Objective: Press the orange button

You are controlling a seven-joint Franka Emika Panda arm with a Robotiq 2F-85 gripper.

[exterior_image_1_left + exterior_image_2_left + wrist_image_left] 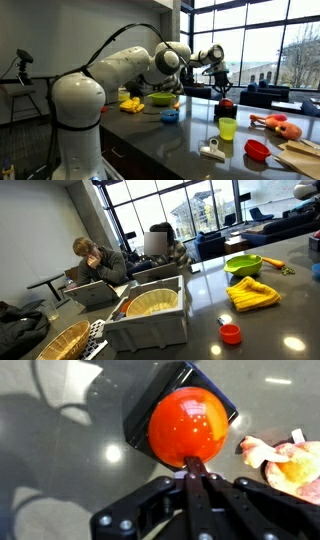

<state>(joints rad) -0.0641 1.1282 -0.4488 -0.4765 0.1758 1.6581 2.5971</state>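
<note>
One risk: jaws, seen together, are lined up at frame bottom, below the orange button (190,422); dome could be glanced off.

orange button (190,425): one
green bowl (243,266): one
red bowl (257,150): one
blue bowl (170,116): one
yellow-green cup (228,128): one
yellow cloth (252,293): one
lumpy orange toy (281,126): one
wicker baskets (152,302) (55,340): two
seated people (95,260): two
</note>
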